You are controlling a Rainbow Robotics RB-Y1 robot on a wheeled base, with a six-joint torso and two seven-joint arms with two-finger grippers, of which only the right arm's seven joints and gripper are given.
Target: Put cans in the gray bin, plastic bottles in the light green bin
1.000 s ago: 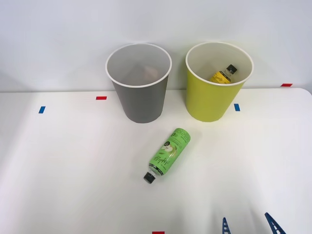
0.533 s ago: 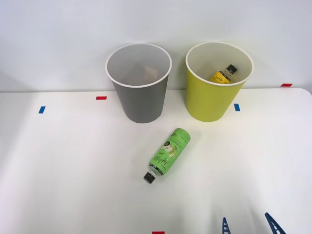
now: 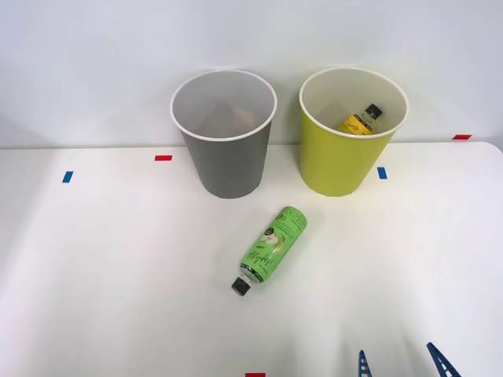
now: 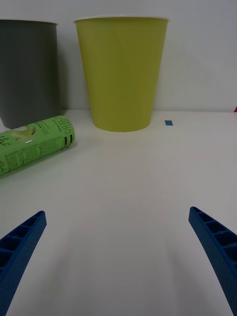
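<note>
Now my right gripper (image 3: 402, 363) spread wide, empty, low at near table edge. Green-labelled bottle (image 3: 269, 248) lies flat ahead-left, well apart, cap toward me, long axis slanting toward light green bin (image 3: 339, 161).

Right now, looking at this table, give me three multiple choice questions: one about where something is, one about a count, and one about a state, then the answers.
1. Where is the yellow-labelled bottle?
A. Inside the light green bin
B. Inside the gray bin
C. Lying on the table

2. How many bins stand on the table?
A. One
B. Two
C. Three

3. How is the green-labelled bottle resting?
A. Upright, cap up
B. On its side on the table
C. Held in the gripper

Answers: 1 A, its black cap and yellow label show over the lime bin's rim. 2 B, the gray bin and the light green one. 3 B, it lies flat in front of the bins, apart from the open right gripper.
</note>
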